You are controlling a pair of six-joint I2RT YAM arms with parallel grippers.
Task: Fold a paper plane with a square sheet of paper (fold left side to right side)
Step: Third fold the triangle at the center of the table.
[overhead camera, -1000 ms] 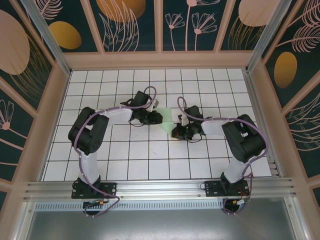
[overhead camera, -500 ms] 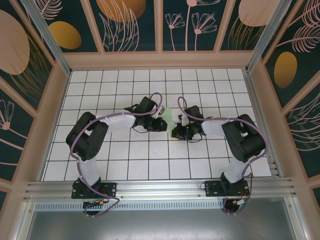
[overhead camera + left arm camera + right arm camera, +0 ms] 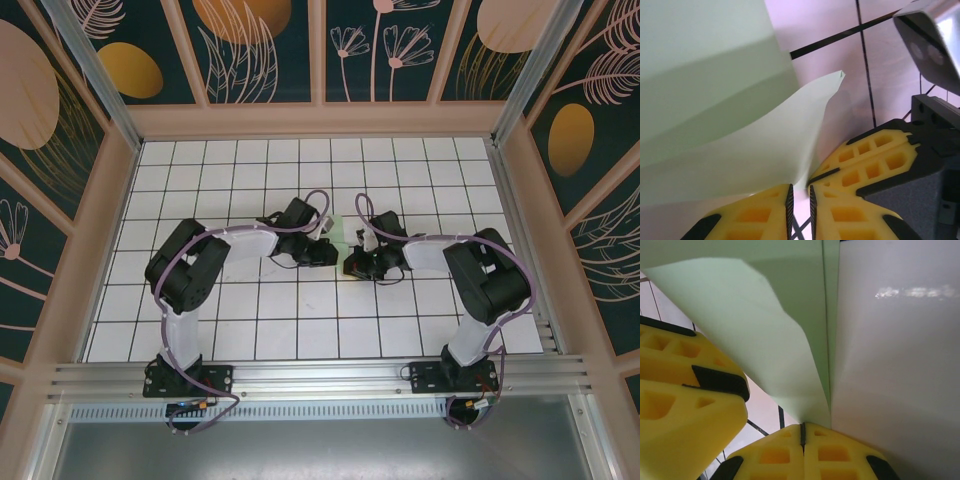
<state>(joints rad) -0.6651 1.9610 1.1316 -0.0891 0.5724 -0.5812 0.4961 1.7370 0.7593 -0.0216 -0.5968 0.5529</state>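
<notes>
Near the middle of the tiled table, between the two arms, the sheet of paper is lying partly folded, with both pincers crowding in on it from either side. Most of the pale green sheet is resting flat on the white tiles, while one loose flap is curling up off the surface.

The left pincer is reaching in from the left. Its yellow fingers are standing nearly together, leaving just a thin slit between them. The lower edge of the curling flap is coming down right at the mouth of that slit, but I cannot tell whether the fingers are actually pinching it.

The right pincer is coming in from the opposite side with its jaws pressed fully together, the seam between them showing as one thin dark line. A raised fold of the sheet is running straight down into that seam, so this pincer is gripping the paper at its very tips.

Both pincers are sitting just beside each other at the same part of the sheet, each one's yellow fingers showing in the other's wrist view.
</notes>
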